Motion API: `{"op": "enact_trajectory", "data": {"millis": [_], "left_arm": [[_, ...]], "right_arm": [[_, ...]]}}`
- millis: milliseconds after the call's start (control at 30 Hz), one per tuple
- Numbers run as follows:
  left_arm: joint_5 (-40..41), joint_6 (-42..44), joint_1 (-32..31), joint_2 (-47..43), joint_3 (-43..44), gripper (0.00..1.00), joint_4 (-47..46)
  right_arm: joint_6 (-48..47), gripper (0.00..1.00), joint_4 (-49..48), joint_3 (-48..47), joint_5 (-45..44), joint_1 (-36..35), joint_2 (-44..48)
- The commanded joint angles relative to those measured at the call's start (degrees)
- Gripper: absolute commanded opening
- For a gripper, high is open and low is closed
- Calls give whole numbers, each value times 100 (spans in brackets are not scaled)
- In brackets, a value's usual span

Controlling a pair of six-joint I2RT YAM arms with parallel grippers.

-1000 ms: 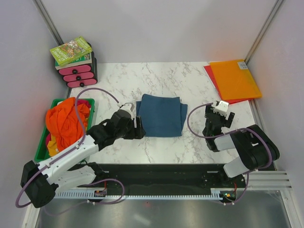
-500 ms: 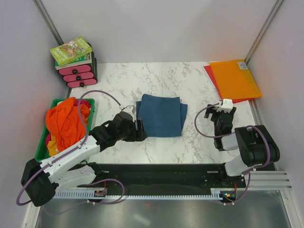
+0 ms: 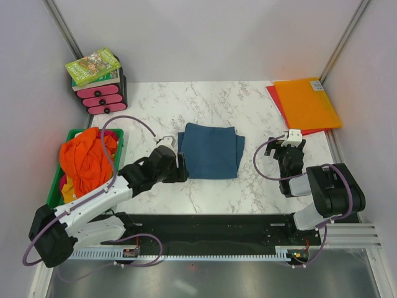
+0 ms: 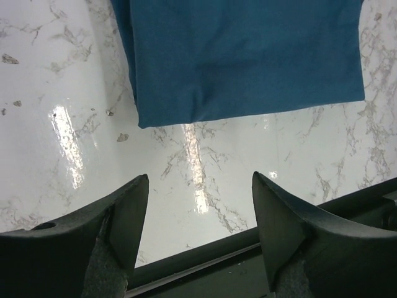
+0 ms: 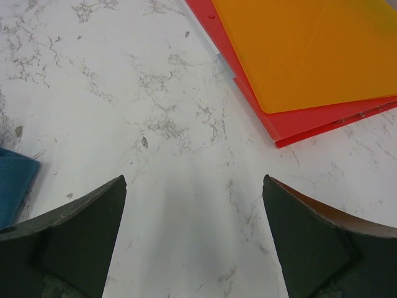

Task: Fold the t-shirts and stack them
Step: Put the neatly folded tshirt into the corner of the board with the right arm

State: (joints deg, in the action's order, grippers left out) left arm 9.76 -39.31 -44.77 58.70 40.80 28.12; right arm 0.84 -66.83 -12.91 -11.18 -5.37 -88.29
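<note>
Folded teal t-shirt (image 3: 211, 150) lies just beyond the left end effector (image 4: 198, 179), spread wide and empty; the right end effector (image 5: 193, 181), spread wider, sits farther.

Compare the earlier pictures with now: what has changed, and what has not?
The right gripper turned somewhat, open and empty. The left gripper, open, barely shifted beside the teal t-shirt. That shirt, the orange t-shirts and the folders stayed put.

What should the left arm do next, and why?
Probably swing the left end effector over to the orange shirts in the green bin: the blue shirt looks folded, and this end effector is open and empty beside it.
</note>
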Motion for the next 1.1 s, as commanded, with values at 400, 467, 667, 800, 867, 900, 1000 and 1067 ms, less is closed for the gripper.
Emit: {"op": "enact_trajectory", "data": {"millis": [400, 467, 667, 800, 867, 900, 1000, 1067], "left_arm": [[1239, -296, -559, 1617, 1307, 72, 247], [1327, -332, -559, 1758, 1396, 72, 238], [1503, -138, -559, 2532, 2159, 72, 247], [1407, -261, -532, 2884, 2511, 73, 238], [1406, -279, -532, 2954, 2652, 73, 229], [1502, -270, -532, 2972, 2679, 74, 238], [1774, -69, -436, 3042, 2776, 75, 220], [1767, -59, -164, 3008, 2750, 77, 203]], "right_arm": [[83, 98, -155, -98, 125, 18, 40], [92, 98, -146, -98, 142, 18, 40], [83, 98, -23, -168, 713, 194, 31], [-31, 98, 865, -387, 1695, 361, 320], [-505, 98, 2255, -1255, 2539, 361, 812], [-645, 98, 3349, -1571, 2725, 361, 927], [-1400, 98, 5020, -2530, 2955, 229, 1209], [-1911, 98, 5984, -3339, 2659, 106, 1078]]}}
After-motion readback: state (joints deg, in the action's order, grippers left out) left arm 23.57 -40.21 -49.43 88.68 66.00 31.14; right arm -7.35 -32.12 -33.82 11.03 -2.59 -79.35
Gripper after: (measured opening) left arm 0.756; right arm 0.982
